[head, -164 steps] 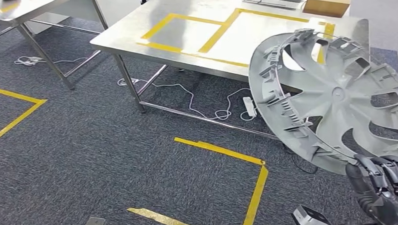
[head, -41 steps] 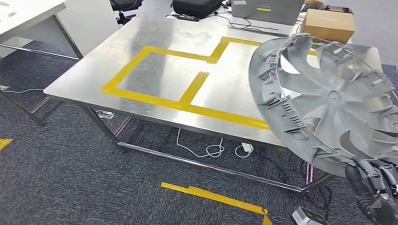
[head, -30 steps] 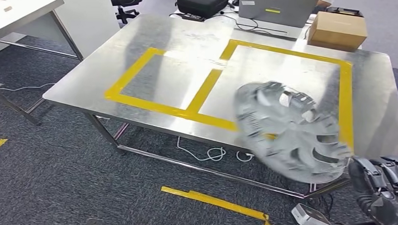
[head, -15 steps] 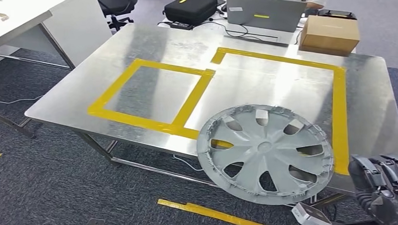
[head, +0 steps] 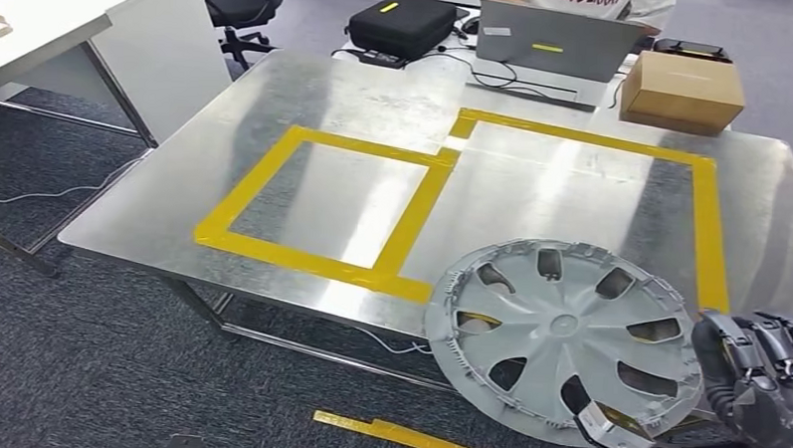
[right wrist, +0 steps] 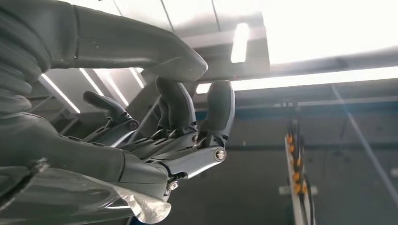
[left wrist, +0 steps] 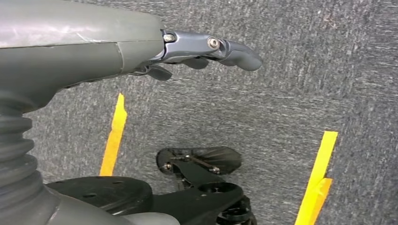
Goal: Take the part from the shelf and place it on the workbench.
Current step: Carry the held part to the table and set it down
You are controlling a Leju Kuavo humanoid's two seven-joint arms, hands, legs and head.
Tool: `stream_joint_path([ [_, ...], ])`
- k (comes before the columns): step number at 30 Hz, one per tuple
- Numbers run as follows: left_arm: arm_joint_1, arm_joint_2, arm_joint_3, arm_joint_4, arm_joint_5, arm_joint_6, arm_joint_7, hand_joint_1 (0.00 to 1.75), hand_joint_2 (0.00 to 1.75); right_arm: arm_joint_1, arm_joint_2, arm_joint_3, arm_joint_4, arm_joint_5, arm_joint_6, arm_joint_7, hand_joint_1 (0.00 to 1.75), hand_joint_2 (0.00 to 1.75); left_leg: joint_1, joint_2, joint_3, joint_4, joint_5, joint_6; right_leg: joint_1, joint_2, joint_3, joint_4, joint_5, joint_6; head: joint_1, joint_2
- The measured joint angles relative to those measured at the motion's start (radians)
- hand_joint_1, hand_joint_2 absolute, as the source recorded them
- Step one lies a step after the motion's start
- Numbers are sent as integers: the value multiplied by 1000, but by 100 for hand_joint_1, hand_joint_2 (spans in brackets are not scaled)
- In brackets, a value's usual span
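Placement is the step in hand, and from the head view it looks only half secure: the hubcap lies flat on the near edge of the workbench, partly over the yellow tape, with its near rim hanging past the metal edge toward the carpet. To do this well, I judge the part wants a push farther onto the table, fully inside the taped bay, before the arm leaves it; any nudge at the overhanging rim could tip it off. The right hand sits just beside the hubcap's right rim, its dark fingers curled upward; whether it touches the rim I cannot tell. A laptop, a cardboard box and a black case stand at the far side.

Left wrist view: the left hand hangs over the grey carpet, its fingers slightly bent and apart, holding nothing.

Right wrist view: the right hand faces up toward ceiling lights, fingers loosely curled with gaps between them and nothing in the palm; I judge it empty
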Motion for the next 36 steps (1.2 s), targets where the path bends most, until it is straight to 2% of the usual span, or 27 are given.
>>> stream_joint_path([
  [1, 1, 0, 0, 0, 1, 0, -5, 0, 175, 1, -2, 0, 10, 4, 0, 6, 175, 175, -2, 0, 5, 0, -5, 1, 0, 0, -13, -10, 12, -2, 0, 0],
  [2, 1, 0, 0, 0, 2, -1, -11, 0, 175, -1, -6, 0, 19, 6, 0, 12, 175, 175, -5, -1, 11, 0, -10, 2, 1, 0, -9, -52, 48, -5, 0, 0],
  [3, 1, -1, 1, 0, 2, -2, -17, 0, 175, -4, -10, 0, 28, 7, 0, 17, 175, 175, -7, -1, 18, -1, -15, 2, 3, 0, 9, -119, 100, -12, 0, 0],
  [4, 0, -1, 1, 0, 2, -2, -22, 0, 175, -6, -13, 0, 36, 8, 0, 20, 175, 175, -9, -2, 24, -1, -20, 0, 6, -1, 25, -175, 136, -19, -2, 0],
  [5, -1, -2, 1, 0, 2, -3, -25, 0, 175, -7, -16, 1, 41, 9, 0, 23, 175, 175, -9, -3, 27, -2, -24, -3, 10, -1, 37, -217, 149, -25, -3, 0],
  [7, -2, -3, 1, 0, 2, -4, -28, 0, 175, -10, -20, 1, 49, 10, 0, 24, 175, 175, -8, -3, 31, 0, -26, -14, 16, -1, 46, -243, 149, -40, -6, 0],
  [9, -1, -3, 2, 1, 2, -5, -29, 0, 175, -11, -23, 1, 55, 11, 0, 25, 175, 175, -8, -3, 38, 12, -25, -26, 13, -1, 67, -258, 171, -51, -6, 0],
  [10, -1, -3, 2, 1, 2, -5, -29, 0, 175, -13, -23, 1, 58, 11, 0, 25, 175, 175, -9, -3, 39, 28, -32, -30, 9, -2, 78, -264, 180, -55, -8, 0],
  [11, -2, -3, 2, 1, 2, -5, -29, 0, 175, -15, -23, 1, 61, 11, 0, 25, 175, 175, -8, -3, 30, 53, -52, -35, 6, -3, 89, -268, 182, -57, -10, 0],
  [12, -4, -2, 2, 1, 3, -5, -29, 0, 175, -16, -23, 1, 63, 11, 0, 26, 175, 175, -5, -2, 10, 93, -81, -40, 4, -5, 93, -271, 181, -59, -12, 0],
  [14, -5, -2, 2, 1, 4, -6, -31, 0, 175, -16, -23, 2, 67, 14, 0, 32, 175, 175, 3, -2, -52, 201, -137, -52, 3, -5, 94, -271, 178, -61, -14, 0],
  [15, -4, -2, 3, 1, 5, -7, -32, 0, 175, -15, -24, 3, 69, 16, 0, 37, 175, 175, 7, -2, -76, 236, -146, -57, 2, -5, 95, -270, 177, -60, -14, 0],
  [16, -2, -1, 3, 1, 5, -8, -33, 0, 175, -15, -25, 5, 70, 18, 0, 44, 175, 175, 10, -2, -86, 240, -136, -60, 1, -4, 97, -270, 176, -59, -14, 0],
  [17, -1, 0, 4, 1, 5, -9, -33, 0, 175, -15, -27, 6, 70, 20, 0, 50, 175, 175, 12, -2, -78, 207, -105, -62, 0, -3, 100, -269, 175, -57, -14, 0],
  [19, -2, 1, 5, 1, 5, -12, -33, 0, 175, -15, -31, 11, 70, 24, 0, 59, 175, 175, 13, -1, -35, 81, -25, -61, -1, -3, 106, -269, 172, -51, -14, 0],
  [20, -3, 1, 5, 1, 5, -14, -34, 0, 175, -16, -33, 13, 71, 25, 0, 62, 175, 175, 11, -1, -18, 30, -4, -59, -2, -3, 106, -269, 171, -46, -14, 0],
  [21, -3, 1, 5, 1, 5, -15, -34, 0, 175, -16, -35, 15, 71, 25, 0, 64, 175, 175, 9, -1, -11, 1, 11, -53, -2, -3, 104, -269, 171, -40, -13, 0],
  [23, -2, 1, 6, 1, 5, -17, -35, 0, 175, -17, -40, 20, 71, 27, 0, 67, 175, 175, 4, -1, -15, -6, 16, -41, -2, -3, 100, -271, 173, -27, -13, 0],
  [25, -2, 1, 6, 1, 5, -19, -35, 0, 175, -16, -44, 23, 71, 28, 0, 71, 175, 175, 7, 1, -16, -13, 32, -25, -3, -3, 95, -265, 160, -15, -12, 0],
  [26, -4, 1, 7, 1, 5, -19, -35, 0, 175, -17, -47, 24, 72, 29, 0, 73, 175, 175, 9, 1, -18, -18, 38, -18, -3, -3, 86, -244, 139, -10, -11, 0],
  [27, -6, 1, 7, 1, 5, -21, -34, 0, 175, -17, -50, 25, 72, 30, 0, 75, 175, 175, 10, 2, -21, -22, 43, -12, -4, -3, 70, -202, 105, -7, -9, 0],
  [29, -7, 1, 7, 1, 5, -25, -34, 0, 175, -16, -55, 27, 75, 33, 0, 81, 175, 175, 8, 3, -33, -22, 50, -6, -4, -2, 22, -76, 28, -3, -8, 0],
  [30, -7, 1, 7, 1, 5, -26, -33, 0, 175, -15, -57, 28, 77, 35, 0, 86, 175, 175, 6, 3, -40, -22, 55, -5, -4, -2, 5, -24, 5, -2, -8, 0],
  [31, -7, 1, 8, 1, 5, -28, -32, 0, 175, -14, -59, 30, 79, 37, 0, 90, 175, 175, 5, 3, -47, -22, 60, -5, -3, -2, 4, -4, 2, -2, -8, 0],
  [32, -7, 1, 8, 1, 5, -29, -31, 0, 175, -14, -61, 31, 80, 39, 0, 93, 175, 175, 5, 3, -53, -21, 65, -6, -3, -3, 23, -24, 18, -3, -8, 0],
  [35, -7, 0, 8, 1, 5, -30, -30, 0, 175, -16, -66, 35, 81, 40, 0, 95, 175, 175, 3, 2, -65, -20, 81, -15, -2, -2, 158, -232, 94, -11, -8, 0],
  [36, -8, 0, 8, 1, 5, -30, -30, 0, 175, -17, -67, 36, 81, 40, 0, 95, 175, 175, 2, 1, -67, -20, 86, -20, -1, -2, 186, -281, 107, -14, -9, 0],
])
